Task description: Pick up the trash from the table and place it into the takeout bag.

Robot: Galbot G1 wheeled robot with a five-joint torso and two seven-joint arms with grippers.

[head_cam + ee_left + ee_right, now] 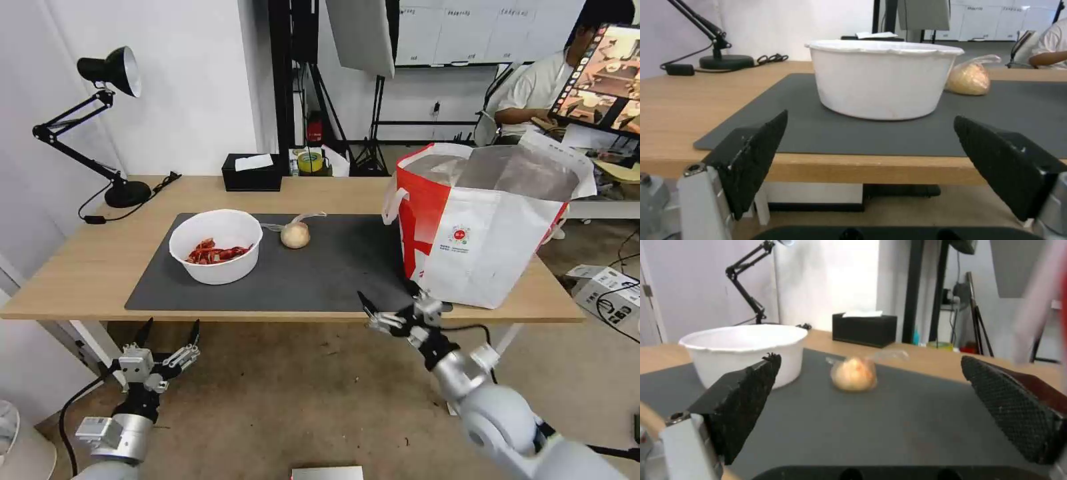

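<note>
A white round bowl (pixel 215 255) with red scraps (pixel 217 253) sits at the left of the dark grey mat (pixel 333 267) on the light-wood table (pixel 87 260). A small beige plastic-wrapped ball (pixel 295 235) lies just right of it. The takeout bag (pixel 480 227) stands open at the table's right end. My left gripper (pixel 171 327) is open just in front of the table's front edge, facing the bowl (pixel 885 80) and ball (pixel 969 78). My right gripper (pixel 377 317) is open at the front edge near the bag's lower left corner, level with the ball (pixel 853 373) and bowl (pixel 742 346).
A black desk lamp (pixel 107 73) with its cable stands at the table's back left. A black tissue box (pixel 252 175) sits at the back edge. A cardboard box (pixel 600 287) lies on the floor to the right. A tripod and screen stand behind.
</note>
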